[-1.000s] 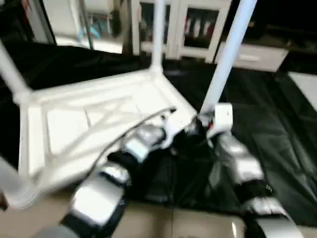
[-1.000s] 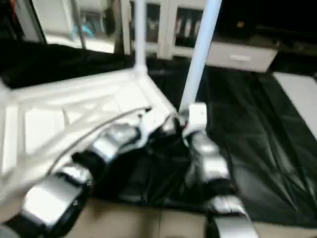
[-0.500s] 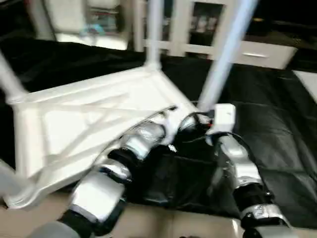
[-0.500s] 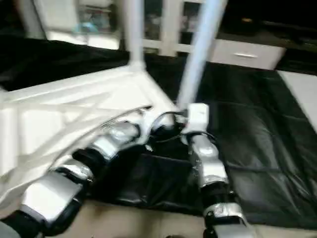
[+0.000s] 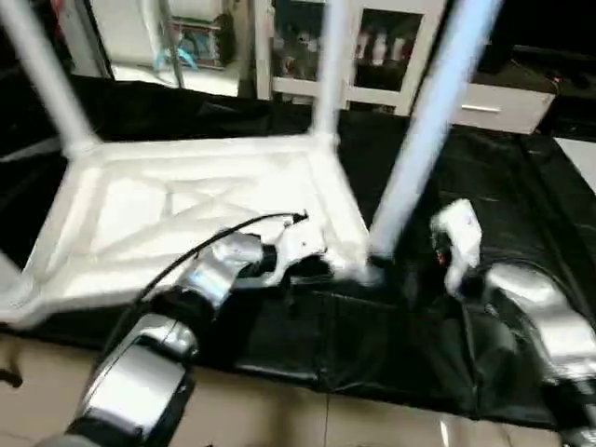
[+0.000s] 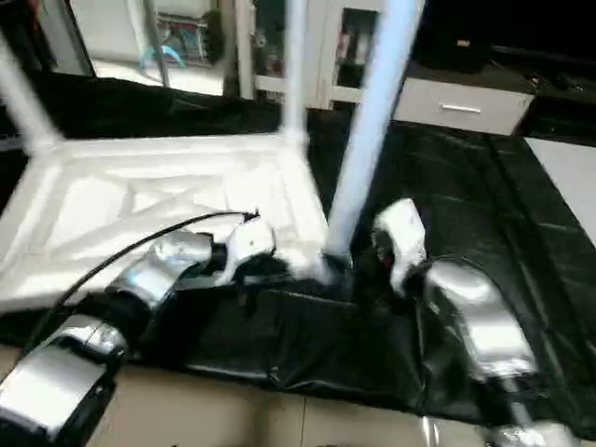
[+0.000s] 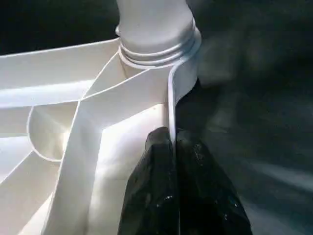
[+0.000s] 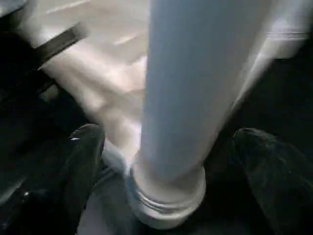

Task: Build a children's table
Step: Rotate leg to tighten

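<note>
My left hand [image 7: 172, 147] pinches the rim of the white ribbed plastic tabletop [image 5: 186, 200] upside down on the black floor sheet [image 5: 503, 196], right hand [image 8: 171, 196] spread around the near white tube leg [image 5: 424, 140]; next I'd check its seating.

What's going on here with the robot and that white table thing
The robot is putting together a children's table. The white tabletop lies upside down on a black sheet, with legs already standing in its corners. The left tool is shut on the tabletop's rim beside the near corner. The near leg sits in that corner socket, and the right tool is open, one finger on each side of the leg's base without gripping it.
</note>
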